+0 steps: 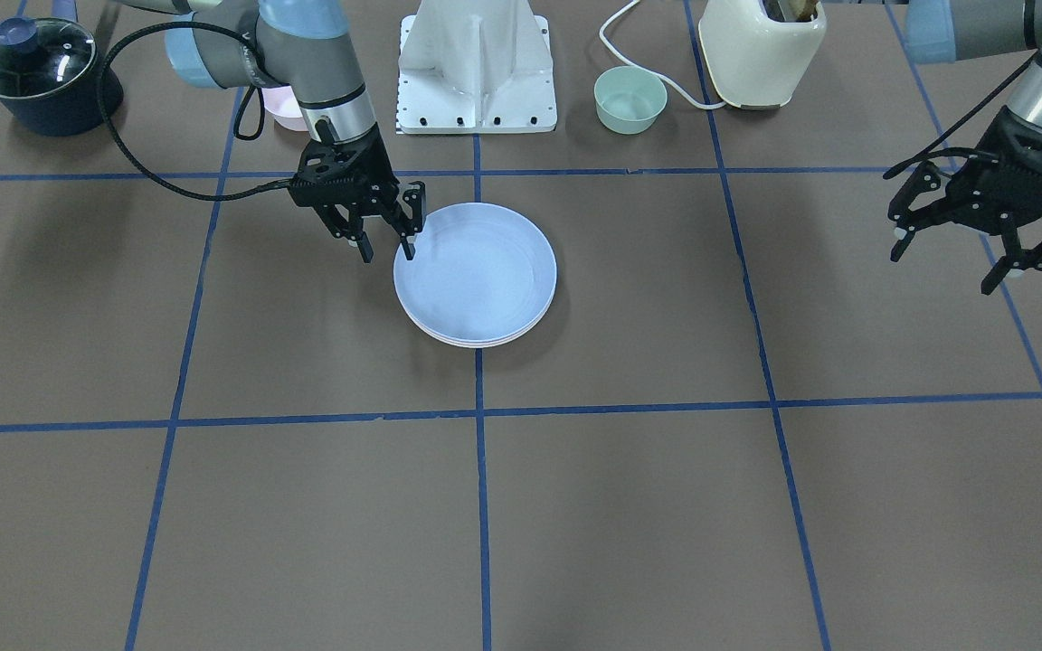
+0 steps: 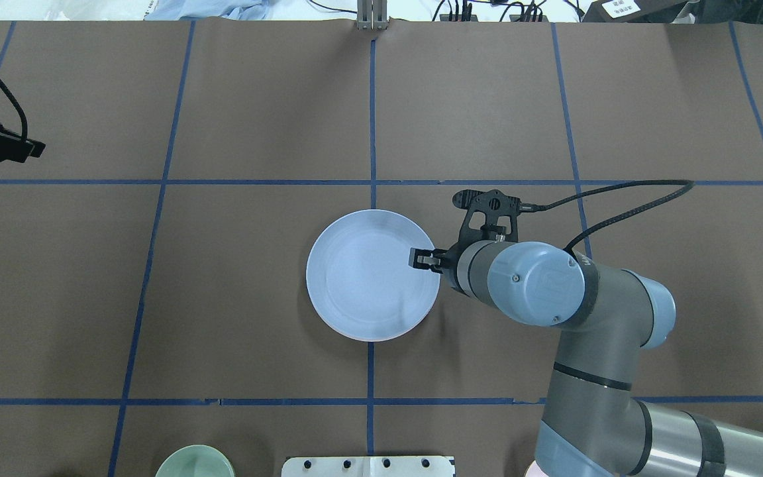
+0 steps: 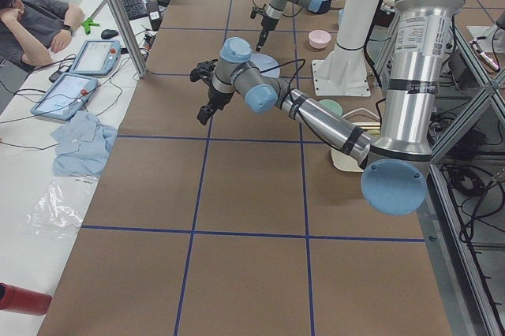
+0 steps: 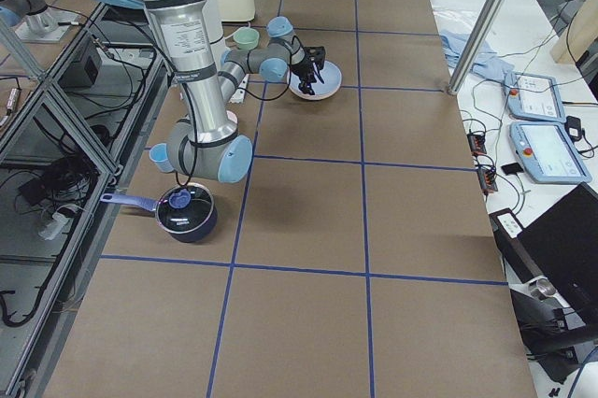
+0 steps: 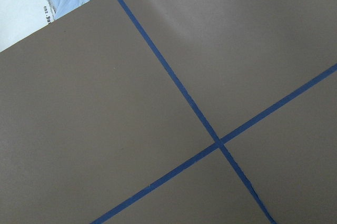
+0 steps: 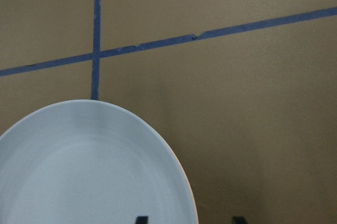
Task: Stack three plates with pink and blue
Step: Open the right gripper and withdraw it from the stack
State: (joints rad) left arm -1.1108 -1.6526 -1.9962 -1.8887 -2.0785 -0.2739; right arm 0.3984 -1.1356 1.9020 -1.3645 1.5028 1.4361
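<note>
The right hand [image 1: 387, 244], fingers apart and gripping nothing, hovers above the light blue plate's [image 1: 485, 271] rim at about 9 o'clock in the front-facing view, atop the stack [image 1: 483, 343] mid-tabletop [image 1: 666, 316], so it should probably rise straight up, avoiding snagging.

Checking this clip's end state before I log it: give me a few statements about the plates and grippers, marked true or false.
1. The blue plate tops the stack. True.
2. The left gripper holds a plate. False: it hangs open and empty, far from the stack.
3. The right gripper is open, hovering above the blue plate's rim. True.
4. The mint-green bowl sits on the stack. False: it stands apart, near the robot's base.
</note>
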